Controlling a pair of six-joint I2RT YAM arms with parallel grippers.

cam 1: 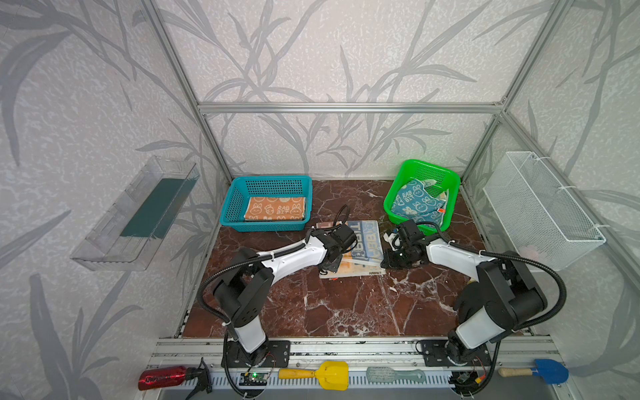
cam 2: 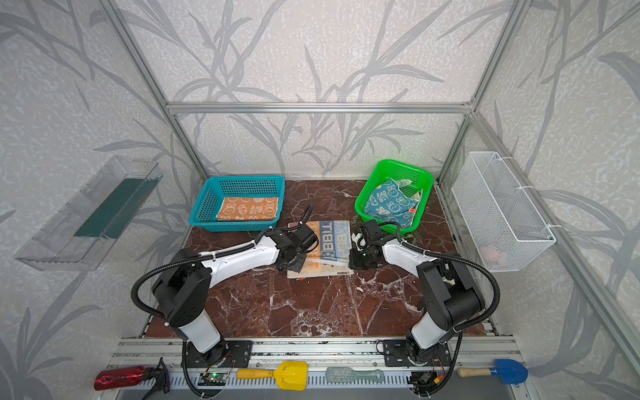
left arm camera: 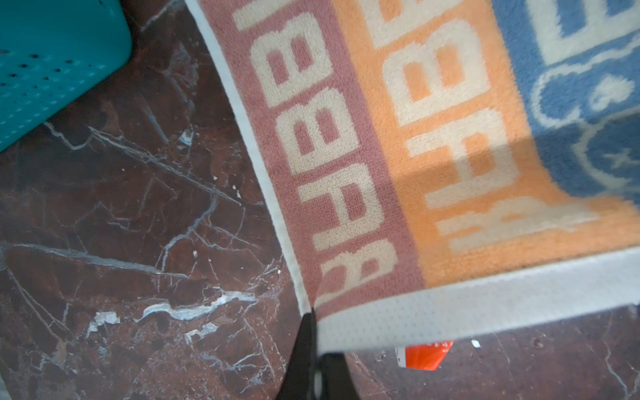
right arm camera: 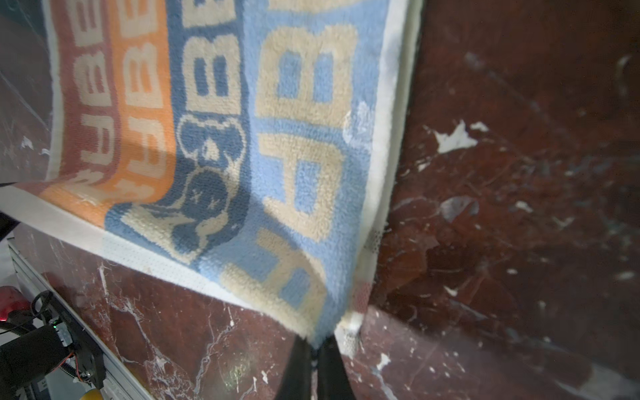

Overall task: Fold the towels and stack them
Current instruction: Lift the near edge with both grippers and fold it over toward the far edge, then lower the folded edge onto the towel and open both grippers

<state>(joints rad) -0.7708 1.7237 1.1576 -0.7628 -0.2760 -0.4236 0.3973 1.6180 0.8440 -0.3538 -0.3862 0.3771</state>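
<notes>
1. Your two claws meet over the striped towel (cam 1: pixel 367 239) at the middle of the desk (cam 1: pixel 329 304), between the teal basket (cam 1: pixel 273 179) and the green basket (cam 1: pixel 433 168). In both top views the wrists hide the fingertips, and the left arm (cam 1: pixel 294 256) covers the towel's left part.
2. Only the left wrist view clearly shows the left claw (left arm camera: pixel 315 332). It is pressed together on the white hem at the corner beside the pink stripe, and that hem is lifted clear of the marble.
3. Only the right wrist view shows the right claw (right arm camera: pixel 317 341). It pinches the light-blue corner, and a second white edge lies just beneath it, so two layers show there.
4. In both top views a white hem runs between the claws. It sits above a lower layer whose edge, lettered RABBIT, lies flat nearer the front of the desk.
5. Under the raised hem, the left wrist view catches a small orange scrap (left arm camera: pixel 427 353). It is possibly a tag, but it is too blurred to be sure.
6. The orange towel (cam 1: pixel 275 209) lies folded flat in the teal basket. The blue towel (cam 1: pixel 415 204) sits crumpled in the green basket.
7. A white wire basket (cam 1: pixel 540 207) hangs on the right wall and a clear tray (cam 1: pixel 138 221) on the left. A red bottle (cam 1: pixel 162 379) and a yellow scoop (cam 1: pixel 332 374) rest on the front rail.
</notes>
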